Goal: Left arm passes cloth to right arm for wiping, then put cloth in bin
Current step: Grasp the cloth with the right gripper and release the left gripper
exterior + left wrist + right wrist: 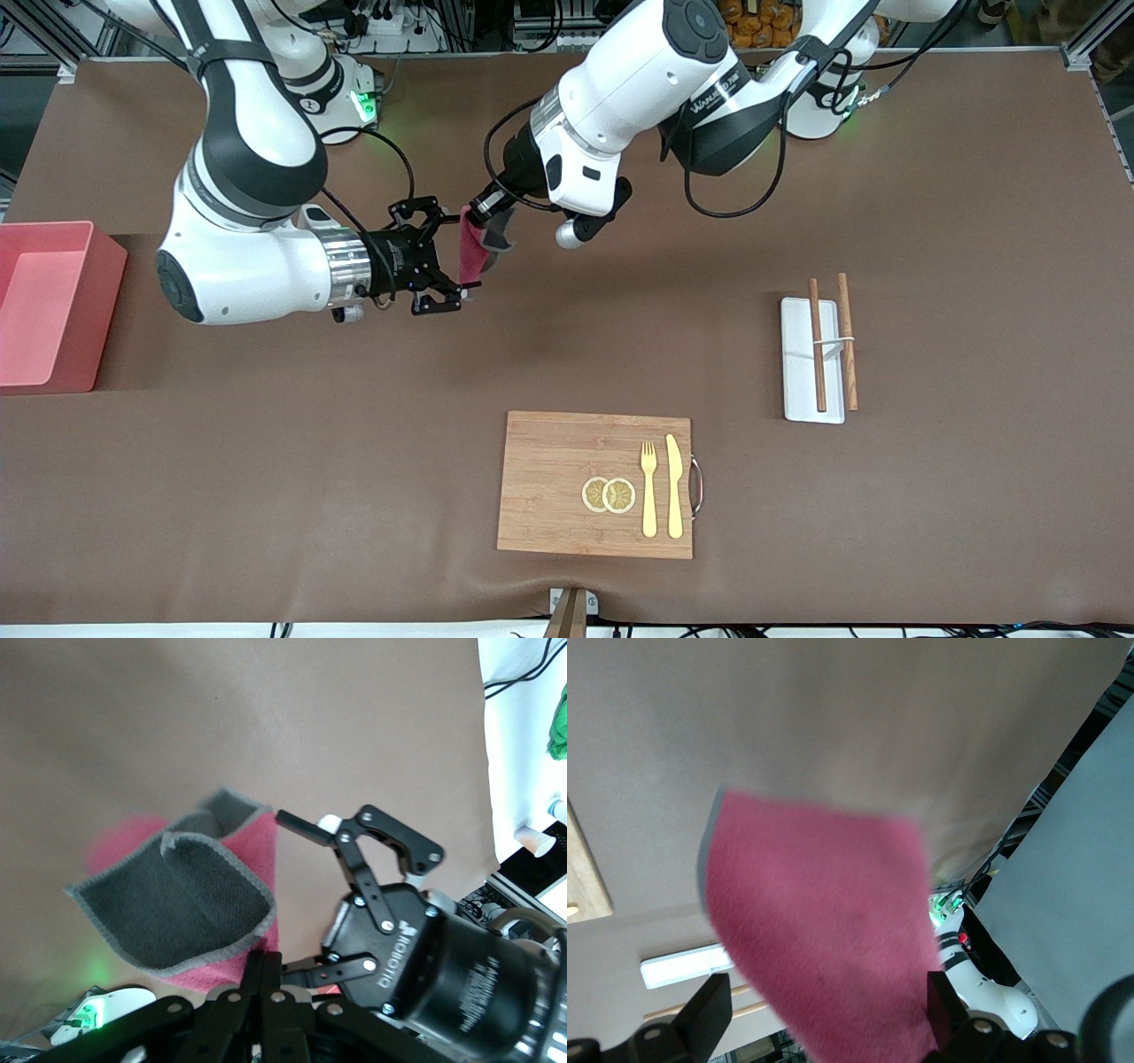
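Cutting board (595, 483) aside, the handover is midway: left hand (485, 213) pinches the cloth (471, 250) aloft, hanging between the right hand's (440, 257) spread fingers. Wiping and the bin (46, 306) remain.

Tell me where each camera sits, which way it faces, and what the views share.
Front view: high across the table, facing both arms; the left claw dangles the cloth at the open right claw.
Left wrist view: on the left wrist, looking past the cloth to the right claw.
Right wrist view: on the right wrist, fingers framing the cloth.
All three share the cloth.
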`<state>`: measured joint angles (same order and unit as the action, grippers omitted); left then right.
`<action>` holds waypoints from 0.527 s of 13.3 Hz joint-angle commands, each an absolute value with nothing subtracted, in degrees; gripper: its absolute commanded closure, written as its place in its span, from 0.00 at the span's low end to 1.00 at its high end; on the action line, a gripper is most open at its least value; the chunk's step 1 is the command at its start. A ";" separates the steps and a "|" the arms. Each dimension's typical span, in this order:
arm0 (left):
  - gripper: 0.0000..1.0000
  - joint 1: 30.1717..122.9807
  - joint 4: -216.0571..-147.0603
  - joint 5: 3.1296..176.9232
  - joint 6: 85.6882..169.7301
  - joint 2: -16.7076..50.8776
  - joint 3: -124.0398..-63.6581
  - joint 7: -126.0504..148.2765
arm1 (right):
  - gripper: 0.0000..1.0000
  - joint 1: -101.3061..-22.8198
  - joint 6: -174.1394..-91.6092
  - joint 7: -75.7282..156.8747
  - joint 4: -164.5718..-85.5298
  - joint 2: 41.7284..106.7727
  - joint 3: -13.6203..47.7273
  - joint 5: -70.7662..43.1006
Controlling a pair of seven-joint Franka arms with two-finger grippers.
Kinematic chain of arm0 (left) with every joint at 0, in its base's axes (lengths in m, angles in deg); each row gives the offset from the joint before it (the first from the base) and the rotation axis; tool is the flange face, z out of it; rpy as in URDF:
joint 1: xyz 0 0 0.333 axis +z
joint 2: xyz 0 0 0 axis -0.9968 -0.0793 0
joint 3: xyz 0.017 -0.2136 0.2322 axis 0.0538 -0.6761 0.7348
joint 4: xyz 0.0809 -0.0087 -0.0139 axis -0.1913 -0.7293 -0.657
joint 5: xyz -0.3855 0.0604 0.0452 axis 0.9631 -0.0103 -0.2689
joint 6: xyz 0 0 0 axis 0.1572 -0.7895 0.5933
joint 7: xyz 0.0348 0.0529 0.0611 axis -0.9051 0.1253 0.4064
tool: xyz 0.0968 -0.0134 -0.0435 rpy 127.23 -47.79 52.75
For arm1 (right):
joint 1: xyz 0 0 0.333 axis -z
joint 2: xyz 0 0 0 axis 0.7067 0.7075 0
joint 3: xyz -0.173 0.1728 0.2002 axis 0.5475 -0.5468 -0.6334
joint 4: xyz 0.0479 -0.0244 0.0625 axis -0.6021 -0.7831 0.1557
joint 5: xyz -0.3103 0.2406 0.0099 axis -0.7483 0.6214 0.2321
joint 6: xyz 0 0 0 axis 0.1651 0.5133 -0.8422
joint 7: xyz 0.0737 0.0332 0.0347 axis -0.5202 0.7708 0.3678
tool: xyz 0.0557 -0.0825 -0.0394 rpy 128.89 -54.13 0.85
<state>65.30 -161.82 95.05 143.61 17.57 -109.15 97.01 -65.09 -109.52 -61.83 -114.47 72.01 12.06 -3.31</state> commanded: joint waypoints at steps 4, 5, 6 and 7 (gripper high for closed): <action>1.00 64.97 -160.77 95.01 144.23 16.95 -109.19 98.09 | 0.56 -68.17 -110.50 -61.67 -114.45 72.58 12.66 -2.87; 1.00 64.97 -160.69 95.01 144.23 16.95 -109.19 98.09 | 0.69 -68.52 -110.42 -61.49 -114.45 72.58 12.66 -3.39; 1.00 64.97 -160.77 95.01 144.23 16.95 -109.19 98.09 | 0.82 -68.78 -110.50 -61.49 -114.36 72.58 12.66 -3.92; 1.00 65.06 -160.77 94.92 144.23 16.95 -109.19 98.00 | 1.00 -68.78 -110.42 -61.49 -114.36 72.58 12.75 -4.09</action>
<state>65.29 -161.78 95.05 143.65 17.50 -109.15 97.03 -68.17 -110.18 -61.70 -114.53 72.43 12.07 -3.61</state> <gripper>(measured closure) 0.991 0.687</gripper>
